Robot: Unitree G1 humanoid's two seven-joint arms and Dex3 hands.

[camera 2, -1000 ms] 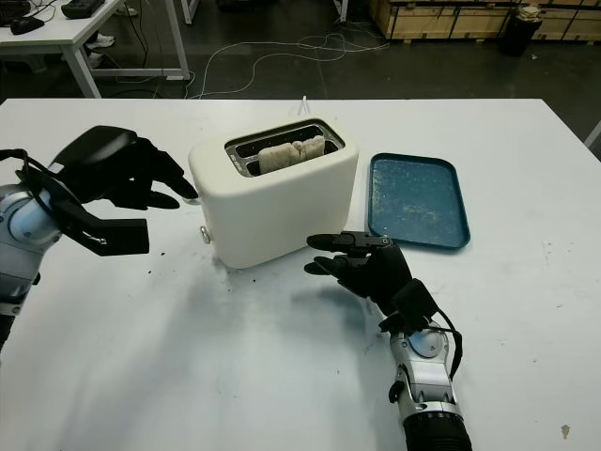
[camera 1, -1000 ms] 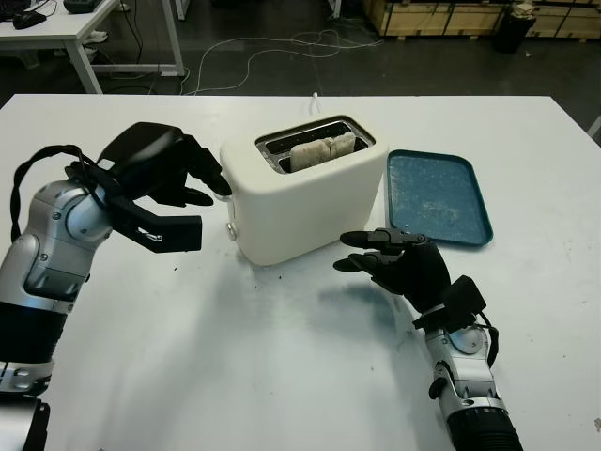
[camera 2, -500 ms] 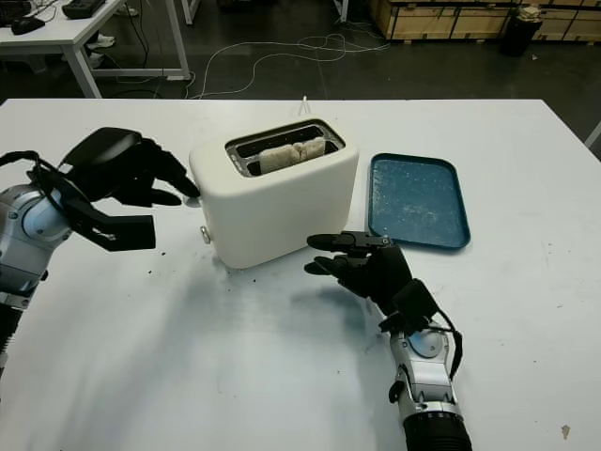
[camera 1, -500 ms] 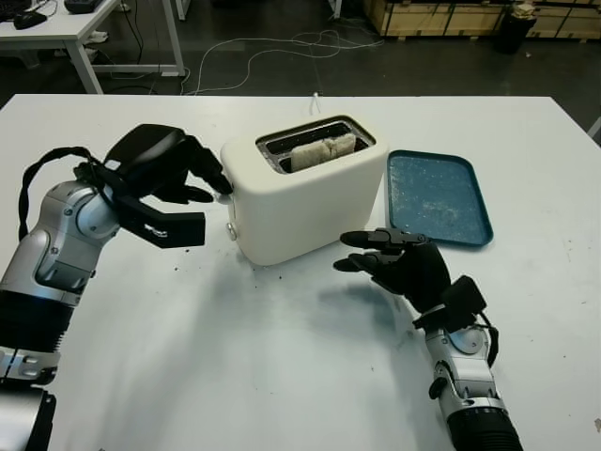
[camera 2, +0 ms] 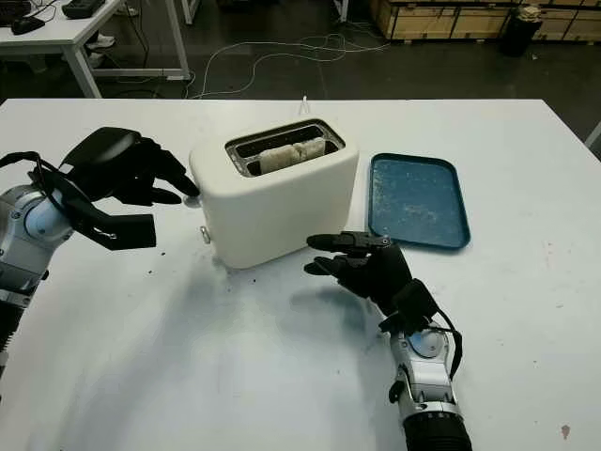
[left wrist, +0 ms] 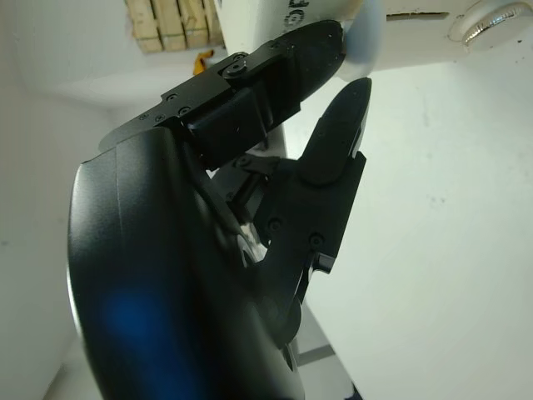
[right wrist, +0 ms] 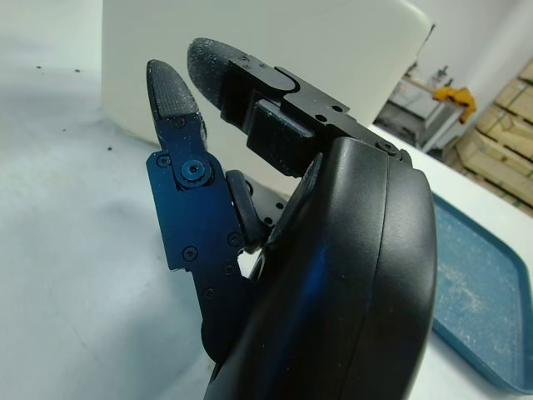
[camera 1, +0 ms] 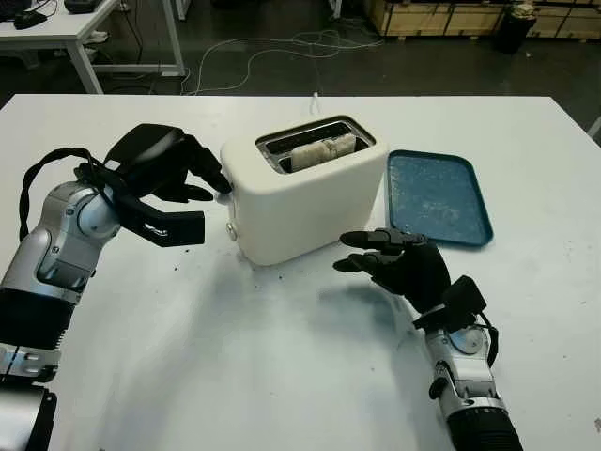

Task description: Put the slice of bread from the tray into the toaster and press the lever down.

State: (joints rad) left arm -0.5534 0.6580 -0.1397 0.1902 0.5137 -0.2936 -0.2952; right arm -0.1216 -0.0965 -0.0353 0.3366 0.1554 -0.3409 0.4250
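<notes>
Left eye view: I see the toaster [camera 1: 305, 188] standing mid-counter [camera 1: 282, 376] with the slice of bread [camera 1: 324, 150] already seated in its slot, the long edge of the slice running along the slot. The tray [camera 1: 437, 197] lies just beside the toaster on its right and carries no bread. The lever [camera 1: 225, 191] sits on the toaster's left end face, so it lies directly ahead of the left robot hand [camera 1: 174, 174], which I judge far nearer to it than the right. That hand's fingertips meet the end face at the lever; it holds nothing and its fingers are bent toward the slot line. I read the step in hand as the press: the move must run straight down along that end face.

Right eye view: the right robot hand [camera 2: 362, 268] is open just in front of the toaster's long side, clear of its wall and holding nothing. I judge it idle.

Left wrist view: one fingertip [left wrist: 321, 46] lies against the pale lever tab [left wrist: 366, 37]; a second finger [left wrist: 337, 129] stands just below it, apart from the toaster. The metal knob [left wrist: 483, 21] sits beyond the tab on the same face.

Right wrist view: the fingers [right wrist: 171, 92] point at the white wall [right wrist: 275, 50] without touching it; the tray's rim [right wrist: 466, 367] lies off to the side
</notes>
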